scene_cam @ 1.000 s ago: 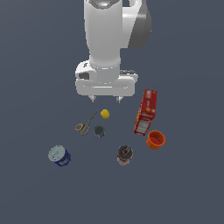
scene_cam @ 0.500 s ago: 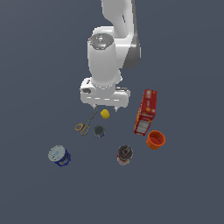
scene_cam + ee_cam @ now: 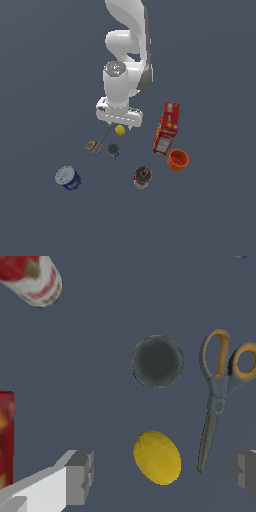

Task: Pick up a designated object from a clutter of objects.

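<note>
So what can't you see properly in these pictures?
- Exterior view: gripper fingertips and the gap to the lemon are too small to judge.
- Exterior view: scissors blades run under the gripper body.
- Wrist view: red box is cut by the edge.
- Wrist view: both fingers are cut by the edge.

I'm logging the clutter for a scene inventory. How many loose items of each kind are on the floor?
Cans: 3 (blue, small dark, dark)
Lemon: 1, yellow
Scissors: 1
Box: 1, red
Cup: 1, orange
Total: 7
</note>
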Tool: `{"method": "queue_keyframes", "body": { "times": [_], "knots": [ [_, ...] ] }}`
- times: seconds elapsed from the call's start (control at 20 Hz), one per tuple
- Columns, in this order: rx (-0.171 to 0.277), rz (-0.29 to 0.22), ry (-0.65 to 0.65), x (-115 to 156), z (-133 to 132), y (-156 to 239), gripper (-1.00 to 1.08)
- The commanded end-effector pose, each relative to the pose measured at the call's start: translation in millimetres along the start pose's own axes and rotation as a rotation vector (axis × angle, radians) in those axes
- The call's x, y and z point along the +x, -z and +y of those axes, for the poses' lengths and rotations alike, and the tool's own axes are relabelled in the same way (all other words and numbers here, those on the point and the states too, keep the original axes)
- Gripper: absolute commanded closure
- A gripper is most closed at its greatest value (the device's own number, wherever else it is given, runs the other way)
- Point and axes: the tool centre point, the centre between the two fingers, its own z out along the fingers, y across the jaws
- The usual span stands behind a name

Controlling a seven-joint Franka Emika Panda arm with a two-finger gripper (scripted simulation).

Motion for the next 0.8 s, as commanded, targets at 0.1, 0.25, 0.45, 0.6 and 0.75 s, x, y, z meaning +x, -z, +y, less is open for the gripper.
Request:
{"method": "queue_keyframes", "body": {
  "times": [0.1,0.25,0.45,0.6,0.75],
  "knots": [
    [0.0,0.001,-0.043,-20.4,7.7,-22.8,-0.92],
    [-0.001,0.001,-0.063,-30.8,11.5,-32.9,-0.92],
    [-0.001,0.001,-0.081,-40.4,14.9,-41.4,-0.92],
    [-0.002,0.001,-0.087,-44.0,16.2,-44.5,-0.92],
    [-0.002,0.0,-0.087,-43.9,16.2,-44.3,-0.92]
  ]
}}
